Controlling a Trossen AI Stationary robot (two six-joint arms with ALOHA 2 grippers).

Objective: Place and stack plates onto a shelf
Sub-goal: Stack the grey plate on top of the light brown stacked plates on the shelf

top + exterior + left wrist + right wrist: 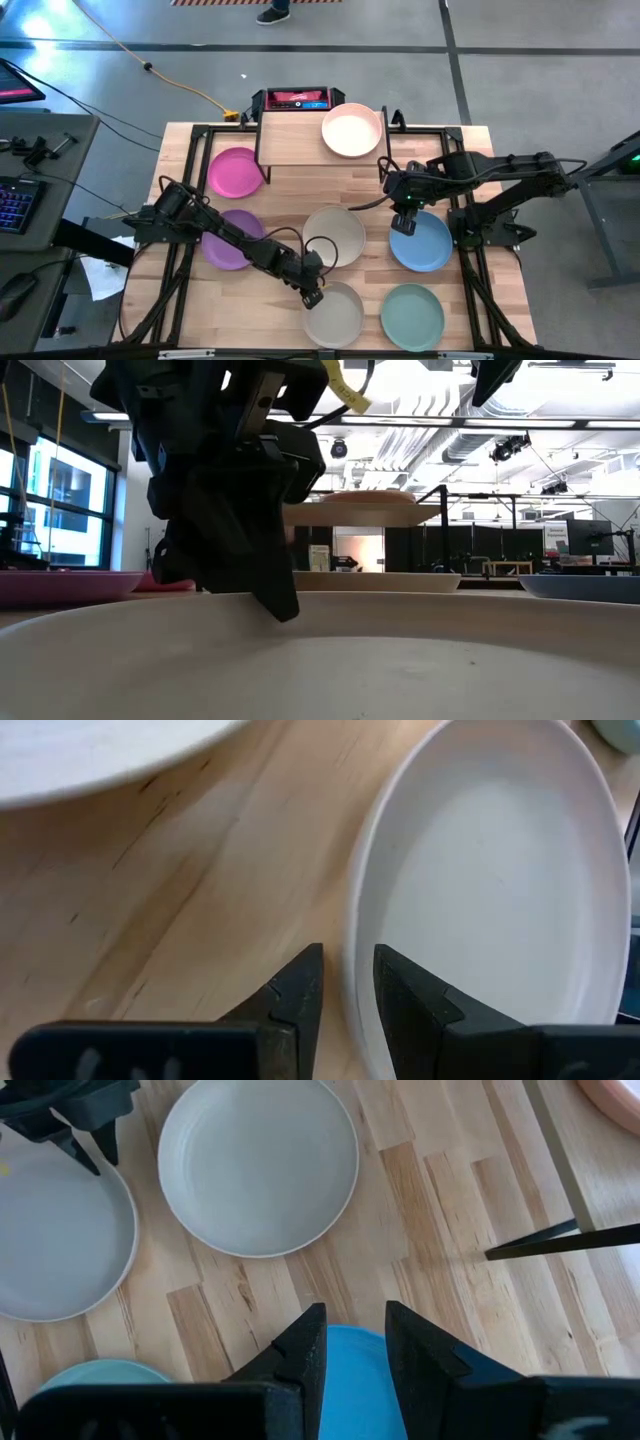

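Filling the low camera's foreground, the beige plate nearest the counter's front edge is sitting flat, and it is the thing now being worked on. Beneath everything, the wooden counter is carrying the shelf at its far side, where one peach plate is already resting on the board's right half. Six more plates are lying on the counter: a pink one by the shelf's left legs, a purple one under the left arm, a cream one in the middle, a blue one, a teal one, and the beige one beside it.

The left hand is reaching down at the beige plate's rim, its fingers slightly parted with the rim lying between them, one tip outside and one inside, not yet clamped. The right hand is hovering over the blue plate, fingers parted and empty.

To grip well, the left hand should probably be closing squarely on the rim, then lifting gently so the plate is not tipping or sliding out.
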